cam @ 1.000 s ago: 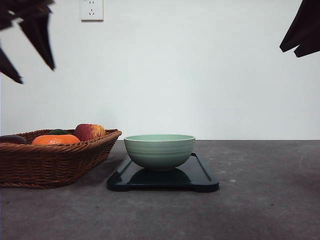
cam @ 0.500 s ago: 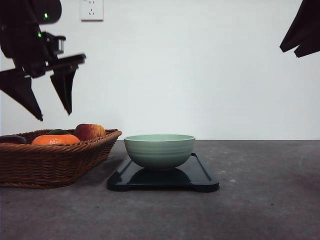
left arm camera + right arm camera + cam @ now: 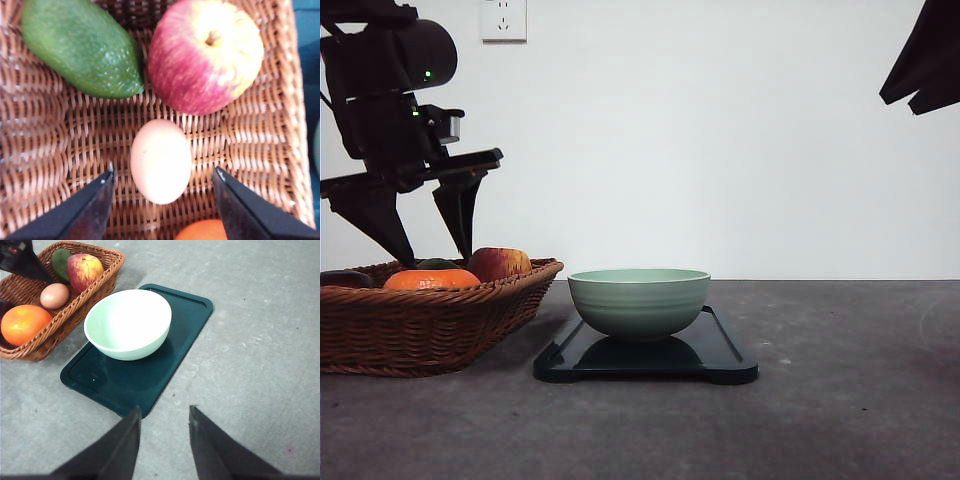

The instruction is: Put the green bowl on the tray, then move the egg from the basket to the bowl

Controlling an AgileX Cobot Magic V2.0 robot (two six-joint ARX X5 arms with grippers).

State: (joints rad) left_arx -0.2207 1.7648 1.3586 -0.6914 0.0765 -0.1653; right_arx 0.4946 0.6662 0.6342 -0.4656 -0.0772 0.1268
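The green bowl [image 3: 639, 302] stands upright on the dark tray [image 3: 725, 358] and is empty [image 3: 128, 322]. The wicker basket [image 3: 420, 325] sits left of the tray. A pale egg [image 3: 161, 160] lies on the basket's floor between an apple and an orange [image 3: 54, 295]. My left gripper [image 3: 430, 250] hangs open just above the basket, its fingertips [image 3: 106, 181] on either side of the egg without touching it. My right gripper [image 3: 162, 415] is open and empty, raised high at the right above the table [image 3: 918, 90].
In the basket also lie a red-yellow apple [image 3: 205, 55], a green avocado [image 3: 80, 47] and an orange [image 3: 25, 324]. The basket's rim [image 3: 95, 290] nearly touches the tray's left edge. Grey table [image 3: 850, 400] spreads to the right of the tray.
My left gripper has come down from the upper left corner to just above the basket, still open. The bowl, tray and right arm have not moved.
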